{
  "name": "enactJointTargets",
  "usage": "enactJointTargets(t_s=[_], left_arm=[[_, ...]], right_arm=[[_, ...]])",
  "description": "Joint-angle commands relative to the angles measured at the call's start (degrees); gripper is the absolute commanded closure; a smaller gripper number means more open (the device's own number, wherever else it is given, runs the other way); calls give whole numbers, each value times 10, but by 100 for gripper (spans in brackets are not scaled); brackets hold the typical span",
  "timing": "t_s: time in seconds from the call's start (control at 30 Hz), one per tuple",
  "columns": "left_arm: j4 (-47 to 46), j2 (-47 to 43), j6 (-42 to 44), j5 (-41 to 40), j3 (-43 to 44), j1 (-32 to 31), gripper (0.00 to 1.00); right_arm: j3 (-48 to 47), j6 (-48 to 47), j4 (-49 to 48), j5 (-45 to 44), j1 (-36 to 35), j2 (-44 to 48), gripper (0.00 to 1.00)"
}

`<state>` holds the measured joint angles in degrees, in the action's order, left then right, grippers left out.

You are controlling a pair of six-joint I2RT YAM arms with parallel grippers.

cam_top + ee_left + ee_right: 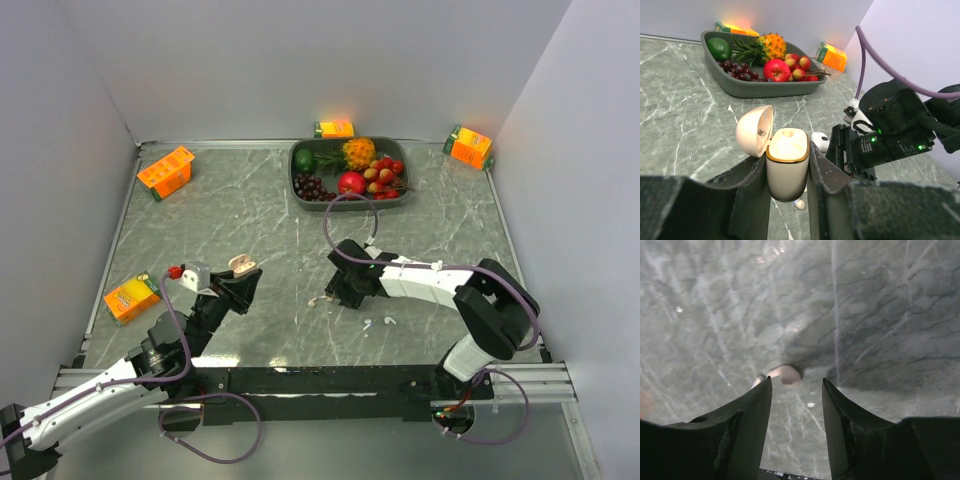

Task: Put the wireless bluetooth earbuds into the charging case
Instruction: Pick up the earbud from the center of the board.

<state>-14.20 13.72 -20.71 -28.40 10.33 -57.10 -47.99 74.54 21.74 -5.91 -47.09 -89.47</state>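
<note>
The cream charging case stands upright between the pads of my left gripper, its hinged lid swung open to the left. In the top view the case is held above the table's left-centre by the left gripper. A white earbud lies on the marble just beyond the left fingertip of my right gripper, which hangs open and empty. The right gripper sits low beside this earbud. More white bits lie nearer the arms' bases. From the left wrist, one earbud shows past the case.
A grey tray of fruit stands at the back centre. Orange juice cartons sit at the back left, near left, back right and behind the tray. Walls close three sides.
</note>
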Motion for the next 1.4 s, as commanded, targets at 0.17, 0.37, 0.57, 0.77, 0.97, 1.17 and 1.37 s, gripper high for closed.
enactJointTargets(t_s=[0.17, 0.37, 0.57, 0.77, 0.97, 1.17, 1.37], left_arm=[[-14, 0, 0, -13, 11, -3, 99], [-12, -2, -1, -16, 10, -2, 99], [-13, -3, -3, -15, 7, -2, 99], [-14, -3, -4, -14, 6, -2, 99], [-9, -4, -1, -13, 6, -2, 99], [-20, 4, 5, -6, 4, -3, 99], [-26, 16, 8, 5, 4, -2, 99]], right_arm=[[-43, 26, 0, 13, -1, -46, 55], [-45, 32, -1, 21, 0, -57, 57], [-22, 40, -10, 27, 5, -54, 68], [-19, 25, 13, 14, 5, -38, 84], [-67, -75, 83, -73, 0, 8, 100], [-142, -362, 115, -120, -5, 18, 100], [-186, -586, 134, -38, -6, -60, 100]])
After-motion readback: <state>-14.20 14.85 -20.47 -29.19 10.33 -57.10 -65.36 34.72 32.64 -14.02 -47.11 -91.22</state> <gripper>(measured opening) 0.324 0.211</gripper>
